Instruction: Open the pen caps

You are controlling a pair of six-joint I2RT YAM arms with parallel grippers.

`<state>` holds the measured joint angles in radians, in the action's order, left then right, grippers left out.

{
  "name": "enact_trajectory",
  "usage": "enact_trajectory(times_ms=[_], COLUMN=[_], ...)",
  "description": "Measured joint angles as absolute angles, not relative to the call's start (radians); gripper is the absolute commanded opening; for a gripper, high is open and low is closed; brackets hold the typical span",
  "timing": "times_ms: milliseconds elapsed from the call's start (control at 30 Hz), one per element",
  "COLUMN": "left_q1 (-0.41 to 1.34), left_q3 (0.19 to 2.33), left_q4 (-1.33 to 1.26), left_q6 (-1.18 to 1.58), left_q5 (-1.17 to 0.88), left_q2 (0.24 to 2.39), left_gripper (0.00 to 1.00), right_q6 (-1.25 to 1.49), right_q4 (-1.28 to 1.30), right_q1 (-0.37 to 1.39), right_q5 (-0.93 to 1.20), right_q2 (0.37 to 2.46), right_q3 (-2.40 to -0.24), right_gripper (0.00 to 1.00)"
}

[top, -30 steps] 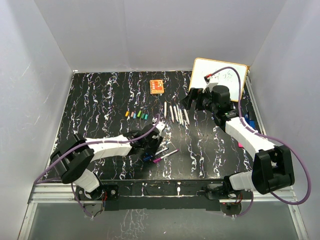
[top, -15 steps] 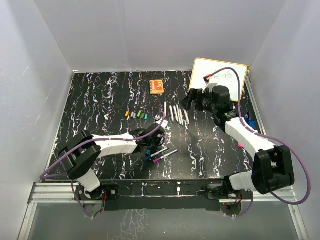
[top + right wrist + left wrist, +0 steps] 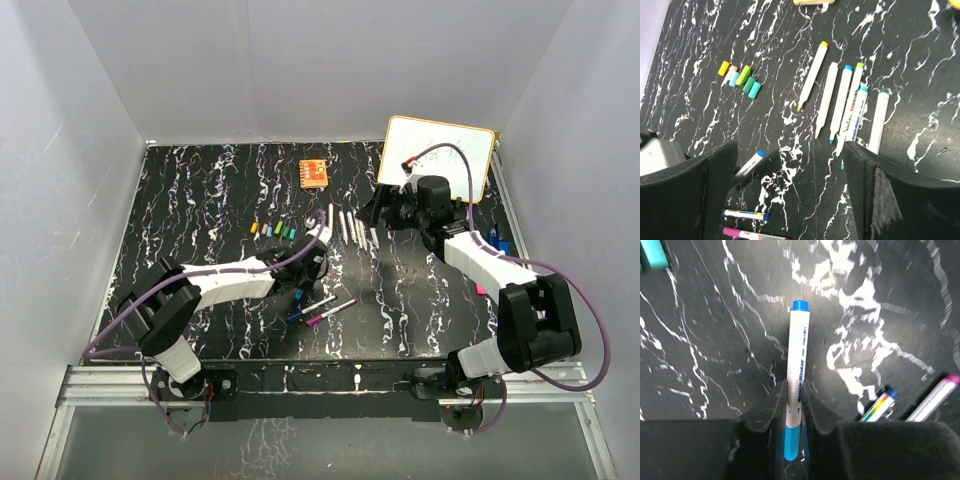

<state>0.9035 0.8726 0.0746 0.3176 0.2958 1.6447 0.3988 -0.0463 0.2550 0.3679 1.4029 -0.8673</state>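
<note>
Blue pen (image 3: 798,360) was pinched in the jaws of the left gripper (image 3: 792,395), close to the bench (image 3: 200,200). From the top, the loose pen caps (image 3: 273,230) lay at its 10 o'clock, the uncapped pens (image 3: 845,105) at 1 o'clock. The right gripper (image 3: 790,150) hung over those, jaws spread wide.
</note>
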Motion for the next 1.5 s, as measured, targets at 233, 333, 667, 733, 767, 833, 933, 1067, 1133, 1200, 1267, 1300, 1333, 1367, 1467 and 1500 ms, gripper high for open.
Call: enact_trajectory(times_ms=[233, 333, 667, 733, 767, 833, 933, 1067, 1133, 1200, 1267, 1300, 1333, 1367, 1467, 1500], left_q1=[0.845, 0.846, 0.846, 0.846, 0.846, 0.846, 0.846, 0.846, 0.846, 0.846, 0.846, 0.846, 0.846, 0.846, 0.842, 0.841], left_q3=[0.985, 1.024, 1.048, 1.048, 1.048, 1.050, 1.052, 1.053, 1.053, 1.053, 1.052, 1.049, 1.048, 1.046, 1.045, 1.044], left_q4=[-0.010, -0.059, -0.172, -0.190, -0.198, -0.215, -0.247, -0.278, -0.295, -0.315, -0.322, -0.328, -0.331, -0.334, -0.350, -0.355], left_q6=[0.314, 0.320, 0.404, 0.419, 0.426, 0.440, 0.458, 0.479, 0.489, 0.499, 0.507, 0.511, 0.514, 0.517, 0.522, 0.522], left_q5=[0.210, 0.164, 0.075, 0.065, 0.061, 0.054, 0.041, 0.029, 0.024, 0.020, 0.020, 0.020, 0.020, 0.020, 0.017, 0.017], left_q2=[1.625, 1.625, 1.631, 1.631, 1.632, 1.633, 1.639, 1.648, 1.648, 1.648, 1.648, 1.649, 1.649, 1.649, 1.649, 1.649], left_gripper=[0.00, 0.00, 0.00, 0.00, 0.00, 0.00, 0.00, 0.00, 0.00, 0.00, 0.00, 0.00, 0.03, 0.10, 0.32, 0.35], right_q6=[0.455, 0.472, 0.533, 0.545, 0.548, 0.555, 0.564, 0.582, 0.587, 0.597, 0.613, 0.619, 0.625, 0.625, 0.632, 0.633], right_q4=[-0.053, -0.057, -0.141, -0.150, -0.156, -0.169, -0.187, -0.213, -0.225, -0.241, -0.257, -0.267, -0.275, -0.282, -0.292, -0.293], right_q1=[0.255, 0.256, 0.269, 0.273, 0.274, 0.277, 0.281, 0.282, 0.282, 0.286, 0.286, 0.286, 0.288, 0.292, 0.290, 0.290], right_q5=[0.434, 0.459, 0.531, 0.540, 0.543, 0.553, 0.562, 0.575, 0.580, 0.584, 0.595, 0.602, 0.607, 0.605, 0.598, 0.593], right_q2=[1.422, 1.424, 1.436, 1.446, 1.449, 1.458, 1.468, 1.477, 1.480, 1.487, 1.491, 1.492, 1.492, 1.492, 1.493, 1.493], right_q3=[-0.859, -0.852, -0.806, -0.802, -0.802, -0.802, -0.802, -0.802, -0.802, -0.802, -0.802, -0.802, -0.802, -0.801, -0.796, -0.795], right_gripper=[0.83, 0.83, 0.76, 0.70, 0.68, 0.65, 0.58, 0.45, 0.34, 0.25, 0.16, 0.12, 0.08, 0.05, 0.00, 0.00])
